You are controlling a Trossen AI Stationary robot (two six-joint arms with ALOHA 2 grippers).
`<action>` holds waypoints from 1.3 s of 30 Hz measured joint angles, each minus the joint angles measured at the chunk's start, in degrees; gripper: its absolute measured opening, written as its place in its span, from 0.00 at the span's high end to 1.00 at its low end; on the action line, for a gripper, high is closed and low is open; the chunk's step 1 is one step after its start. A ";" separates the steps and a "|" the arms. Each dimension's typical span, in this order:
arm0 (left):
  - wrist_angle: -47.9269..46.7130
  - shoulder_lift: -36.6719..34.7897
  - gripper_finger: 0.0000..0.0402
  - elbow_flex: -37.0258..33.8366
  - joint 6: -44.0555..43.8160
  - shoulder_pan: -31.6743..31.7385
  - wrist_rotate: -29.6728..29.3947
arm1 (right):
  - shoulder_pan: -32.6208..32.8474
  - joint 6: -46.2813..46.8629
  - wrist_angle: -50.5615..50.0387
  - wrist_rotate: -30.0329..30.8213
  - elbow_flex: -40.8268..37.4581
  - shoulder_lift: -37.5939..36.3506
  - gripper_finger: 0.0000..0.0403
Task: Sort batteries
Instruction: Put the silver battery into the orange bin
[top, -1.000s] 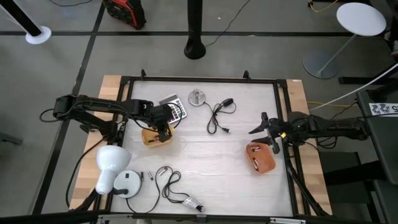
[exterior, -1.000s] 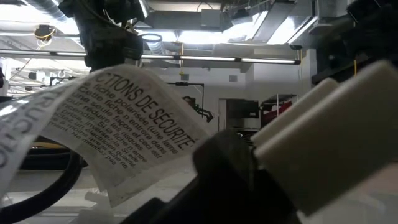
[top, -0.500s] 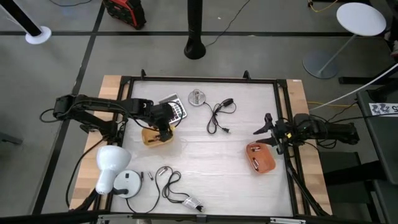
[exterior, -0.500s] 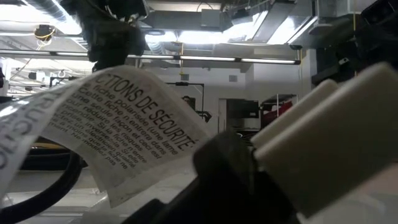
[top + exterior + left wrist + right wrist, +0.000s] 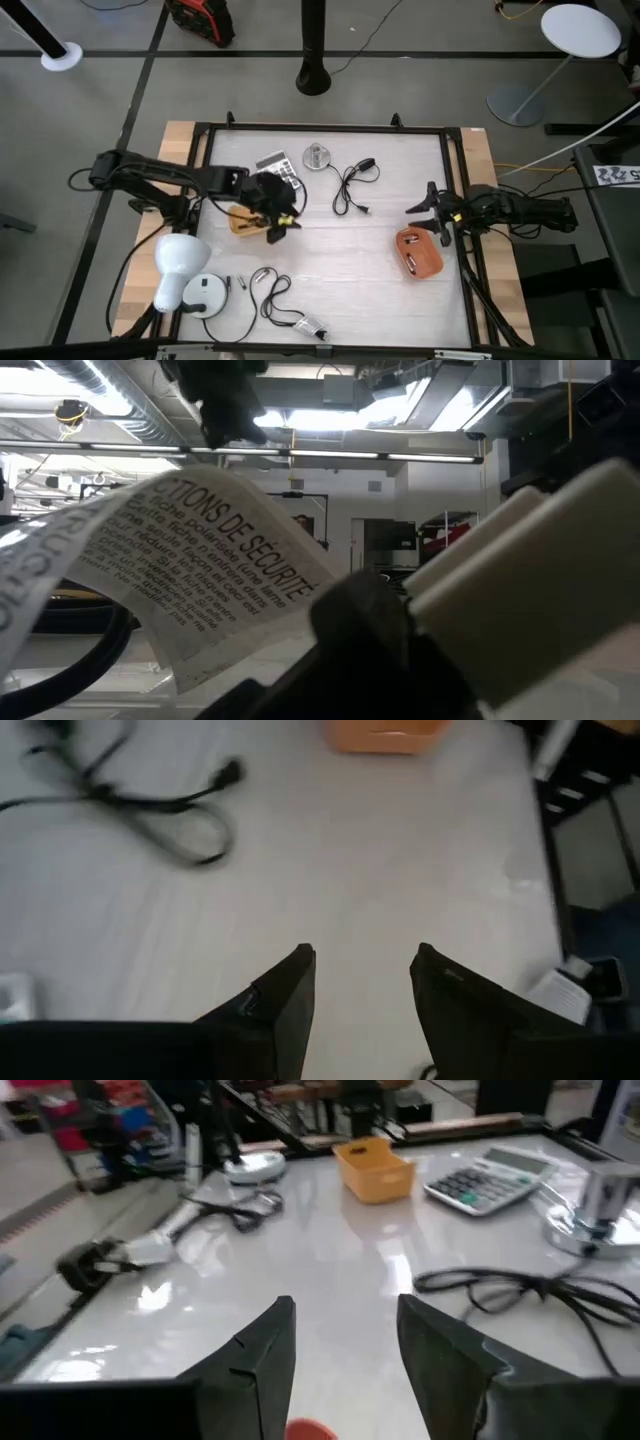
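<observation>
My left gripper [image 5: 281, 219] stands open above bare tabletop, just right of the small yellow tray [image 5: 243, 219]; nothing lies between its fingers [image 5: 283, 1003]. My right gripper [image 5: 424, 208] hovers open at the table's right side, just beyond the orange tray [image 5: 419, 252], and it too holds nothing [image 5: 340, 1350]. Small pale pieces [image 5: 411, 262] lie in the orange tray and may be batteries; I cannot tell. I cannot make out what the yellow tray [image 5: 375, 1168] holds.
A calculator [image 5: 280, 171], a round silver object [image 5: 317, 155] and a coiled black cable [image 5: 352, 186] lie toward the far edge. A white lamp [image 5: 178, 262], a white disc [image 5: 205, 295] and another cable [image 5: 276, 296] lie near left. A printed label [image 5: 190, 560] fills the low view.
My left gripper has moved from above the yellow tray toward the table's right and a little toward its near edge, and now stands over bare tabletop beside the tray. The trays have stayed where they were.
</observation>
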 joint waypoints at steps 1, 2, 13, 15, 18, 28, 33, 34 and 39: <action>1.22 0.50 0.61 -0.01 0.78 -1.06 0.00 | 0.00 -0.06 -0.65 0.84 0.00 0.00 0.58; 2.41 0.90 0.61 -0.01 1.28 -2.01 0.00 | 0.00 -0.27 -1.18 1.84 -0.01 0.02 0.58; 6.07 2.78 0.61 0.01 -0.31 -8.00 -0.05 | 0.00 8.18 -6.20 3.78 0.00 0.00 0.58; 5.86 3.54 0.61 0.01 -0.30 -9.04 -0.07 | 0.00 11.40 -6.20 3.78 0.00 0.01 0.58; 4.28 5.62 0.61 0.01 0.65 -10.54 -0.04 | -0.01 16.37 -6.20 4.35 0.00 0.00 0.58; -1.00 16.15 0.61 0.01 5.59 -13.58 2.16 | 0.00 16.41 -6.31 4.65 0.00 0.00 0.58; -3.14 19.38 0.61 0.01 7.41 -14.68 4.65 | 0.00 16.39 -6.34 4.64 0.00 0.01 0.58; -4.32 19.71 0.61 0.01 7.33 -14.85 5.11 | 0.00 16.39 -6.35 4.65 0.00 0.00 0.58; -10.83 20.23 0.61 0.01 5.45 -16.14 6.53 | 0.00 16.37 -6.37 4.63 0.00 0.00 0.58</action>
